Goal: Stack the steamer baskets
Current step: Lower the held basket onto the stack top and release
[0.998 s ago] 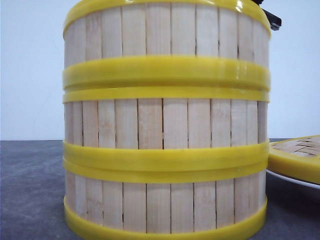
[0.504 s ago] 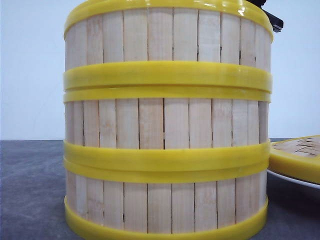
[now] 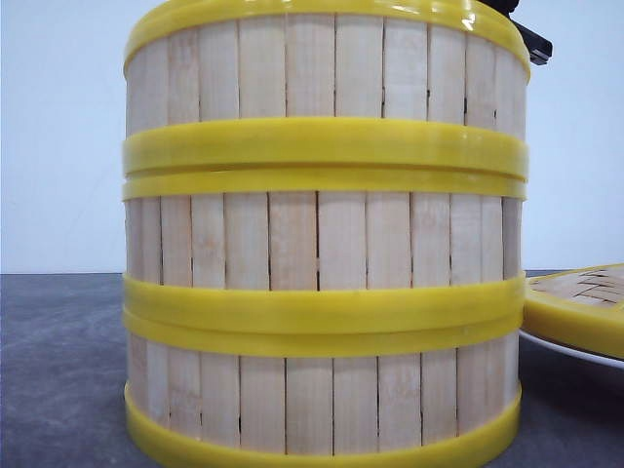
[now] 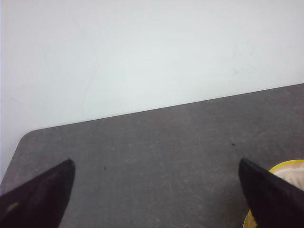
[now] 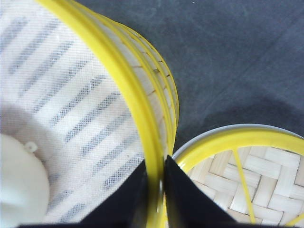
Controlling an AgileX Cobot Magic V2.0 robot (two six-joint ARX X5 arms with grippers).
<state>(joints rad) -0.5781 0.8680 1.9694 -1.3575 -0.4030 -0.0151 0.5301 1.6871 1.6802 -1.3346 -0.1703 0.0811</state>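
Bamboo steamer baskets stacked — top one settled slightly lower, right gripper still clamping rim

Your front view sits low, close against the steamer baskets. Your right wrist view looks straight down their rim; the lid at 3 o'clock shows in both.

The steamer baskets have walls of pale, matt wooden slats with a fine grain, and their thick yellow rims look like smooth plastic, glossy with a bright highlight on the top rim at about 1 o'clock. The lid at 3 o'clock of the stack has the same smooth yellow rim and a top of flat woven bamboo strips, dull and pale. The table is dark grey, matt and slightly rough, with small scratches.
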